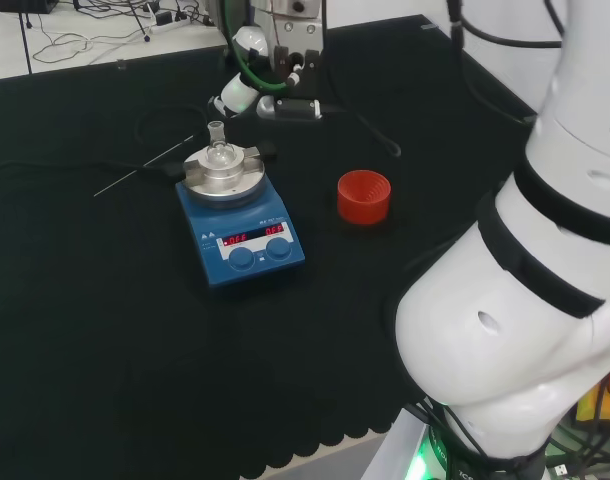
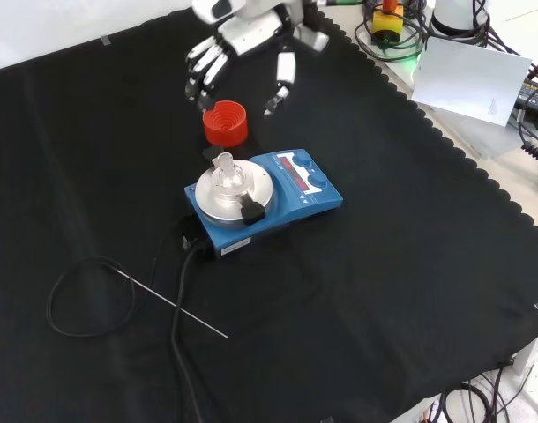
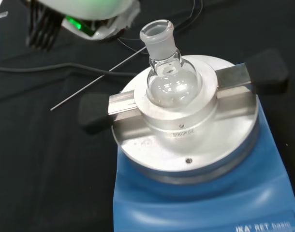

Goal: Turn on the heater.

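The heater (image 1: 243, 238) is a blue hotplate in the middle of the cloth. Its front panel has a lit red display (image 1: 253, 236) and two blue knobs (image 1: 242, 258). On its round metal plate (image 2: 251, 189) a small clear round flask (image 3: 169, 72) sits in a metal block (image 3: 186, 130). In the front view the hand (image 2: 247, 35) hangs at the top of the picture with its fingers (image 2: 203, 70) spread and relaxed. It is above the red ribbed ring (image 2: 225, 123) and behind the heater (image 2: 282, 198), touching neither. The hand is open and holds nothing.
The red ribbed ring (image 1: 364, 196) stands to the right of the heater in the head view. A thin metal rod (image 2: 172, 304) and a looped black cable (image 2: 84, 300) lie on the cloth beyond the heater's back. The arm's white links (image 1: 525, 280) stand at the right.
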